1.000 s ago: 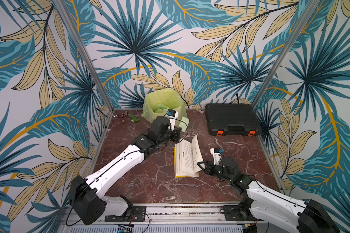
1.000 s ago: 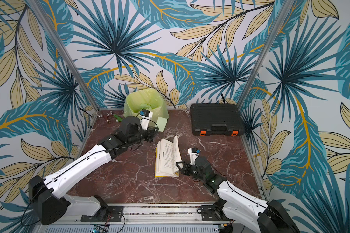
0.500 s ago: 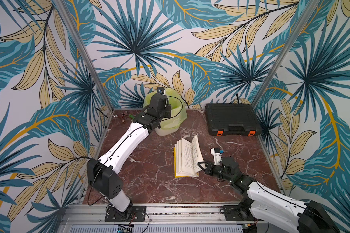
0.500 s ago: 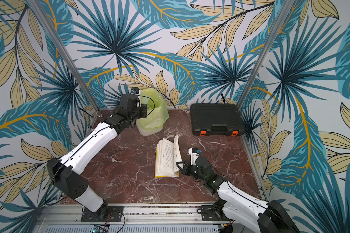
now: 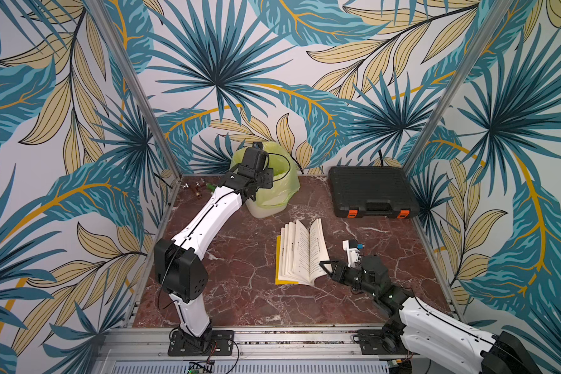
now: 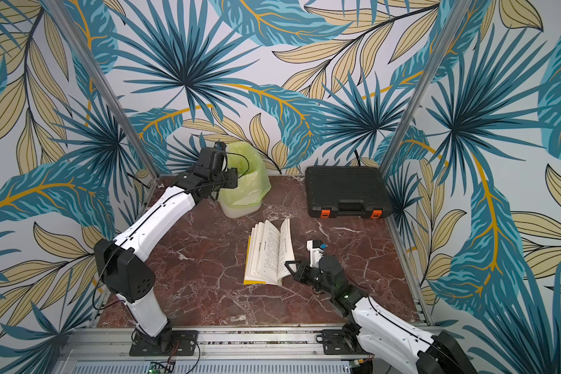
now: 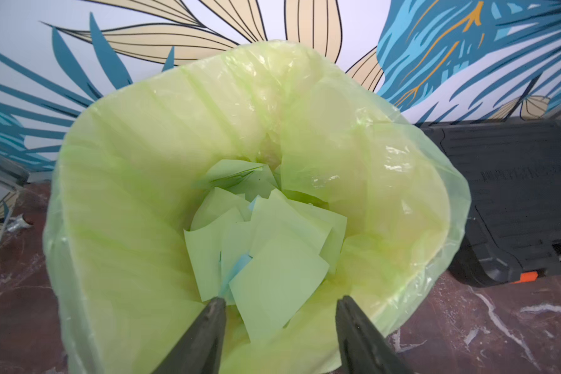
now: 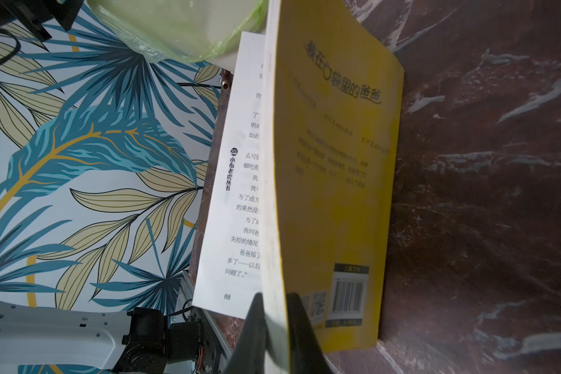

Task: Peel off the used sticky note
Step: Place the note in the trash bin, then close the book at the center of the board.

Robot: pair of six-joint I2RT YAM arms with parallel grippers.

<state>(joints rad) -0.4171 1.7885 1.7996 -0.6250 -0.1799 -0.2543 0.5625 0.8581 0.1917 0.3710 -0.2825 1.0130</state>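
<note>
Since a second ago the left arm (image 5: 208, 217) has swung from the book (image 5: 300, 252) to the bin (image 7: 110, 162). The left gripper (image 7: 280, 301) hangs over the bin's mouth, jaws apart and empty. The right gripper (image 8: 274, 298) is clamped on the book's back cover. Just below the left gripper lies a green sticky note (image 7: 276, 285), probably the one released. Disposal looks done; the next move is a withdrawal that does not snag the bin's bag.
</note>
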